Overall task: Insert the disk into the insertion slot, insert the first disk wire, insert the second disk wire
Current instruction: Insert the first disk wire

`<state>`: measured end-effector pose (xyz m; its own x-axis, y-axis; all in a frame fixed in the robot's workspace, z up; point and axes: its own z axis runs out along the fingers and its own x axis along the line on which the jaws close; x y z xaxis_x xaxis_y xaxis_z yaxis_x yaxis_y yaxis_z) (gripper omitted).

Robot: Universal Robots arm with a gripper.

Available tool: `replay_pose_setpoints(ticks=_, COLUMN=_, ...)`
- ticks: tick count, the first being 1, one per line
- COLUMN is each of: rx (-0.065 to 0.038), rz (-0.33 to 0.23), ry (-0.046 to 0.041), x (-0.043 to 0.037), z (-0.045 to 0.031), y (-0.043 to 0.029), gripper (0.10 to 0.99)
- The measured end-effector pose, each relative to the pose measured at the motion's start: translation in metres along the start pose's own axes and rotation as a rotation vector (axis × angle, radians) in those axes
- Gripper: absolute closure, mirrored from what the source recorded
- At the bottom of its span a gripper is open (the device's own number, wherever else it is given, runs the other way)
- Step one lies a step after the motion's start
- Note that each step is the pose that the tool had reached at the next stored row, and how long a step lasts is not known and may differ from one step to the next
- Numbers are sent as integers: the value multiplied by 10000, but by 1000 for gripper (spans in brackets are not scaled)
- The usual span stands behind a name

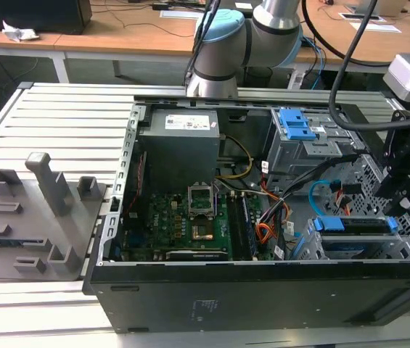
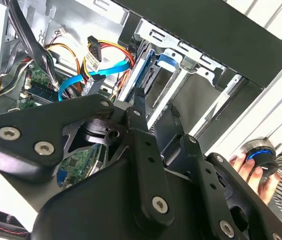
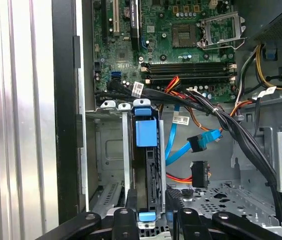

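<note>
Several black cables [image 3: 240, 135] and orange-and-black wires [image 3: 178, 177] crowd the light blue cable [image 3: 203, 140] beside your gripper [image 3: 152, 200], whose jaws stand open astride the disk [image 3: 146, 134], seated on edge in the drive cage [image 3: 108, 150].

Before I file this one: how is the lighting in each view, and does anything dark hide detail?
First wrist view: even light on the disk and motherboard, the tool a black silhouette. Second wrist view: the tool's dark body hides much of the case, though the second disk wire is well lit. Exterior view: bright table slats, shaded case interior, near wall almost black.
</note>
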<state>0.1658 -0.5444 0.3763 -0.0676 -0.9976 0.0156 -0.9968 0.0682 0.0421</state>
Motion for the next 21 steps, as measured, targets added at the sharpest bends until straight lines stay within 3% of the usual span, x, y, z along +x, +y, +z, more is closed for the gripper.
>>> replay_pose_setpoints(ticks=10, rx=0, rz=-1, ry=-1, x=-190, z=-2, y=13, gripper=725)
replay_pose_setpoints(ticks=17, rx=0, rz=1, ry=-2, x=-472, z=-5, y=32, gripper=725)
replay_pose_setpoints(ticks=21, rx=0, rz=-1, ry=0, x=-478, z=4, y=77, gripper=725)
